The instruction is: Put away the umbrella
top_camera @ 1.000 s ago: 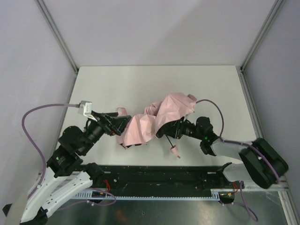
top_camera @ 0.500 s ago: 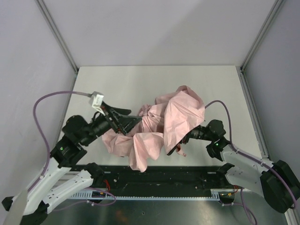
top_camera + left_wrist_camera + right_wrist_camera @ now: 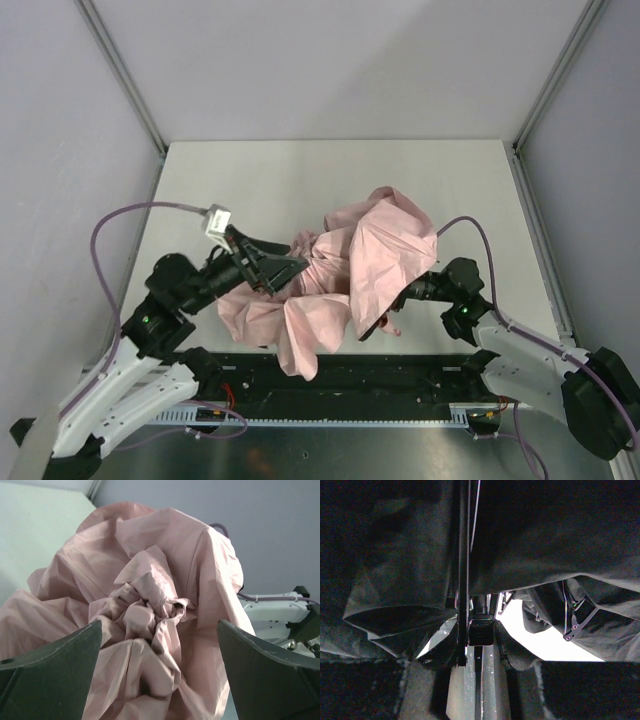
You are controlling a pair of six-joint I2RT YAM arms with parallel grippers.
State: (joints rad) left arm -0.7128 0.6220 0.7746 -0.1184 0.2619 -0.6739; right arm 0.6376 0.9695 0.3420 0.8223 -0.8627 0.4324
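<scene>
The crumpled pale pink fabric umbrella drapes over the right gripper, which pinches its thin dark shaft. The left gripper gapes wide against the fabric.

A crumpled pale pink fabric umbrella is seen filling the frame, its folds bunched into a knot at the centre. The left gripper is spread wide, its dark fingers flanking the fabric, and a white arm segment is glimpsed at right.
</scene>
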